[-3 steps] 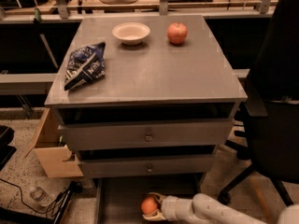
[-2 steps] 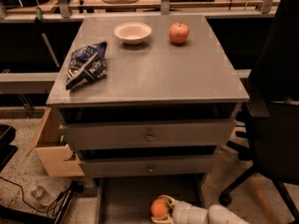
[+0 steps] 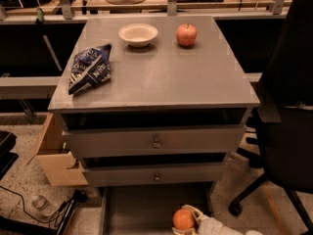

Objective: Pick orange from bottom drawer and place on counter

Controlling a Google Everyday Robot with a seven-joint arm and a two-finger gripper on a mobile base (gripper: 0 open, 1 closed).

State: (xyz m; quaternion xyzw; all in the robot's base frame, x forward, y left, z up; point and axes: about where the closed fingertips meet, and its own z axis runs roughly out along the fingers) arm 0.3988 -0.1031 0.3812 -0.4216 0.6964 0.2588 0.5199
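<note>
The orange (image 3: 184, 219) is well above the grey floor of the open bottom drawer (image 3: 139, 207), near its right side at the frame's lower edge. My gripper (image 3: 179, 221) reaches in from the lower right on a white arm. Its pale fingers (image 3: 191, 211) curve around the orange from above and below, shut on it. The counter (image 3: 161, 75) is the flat grey cabinet top above the two knobbed drawers.
On the counter are a white bowl (image 3: 138, 34), a reddish apple (image 3: 186, 35) and a dark blue snack bag (image 3: 90, 68). A black office chair (image 3: 286, 116) stands close on the right. A cardboard box (image 3: 54, 155) and cables (image 3: 44, 209) are at the lower left.
The orange and my gripper have moved up and to the right together over the bottom drawer. The arm has drawn back towards the lower right.
</note>
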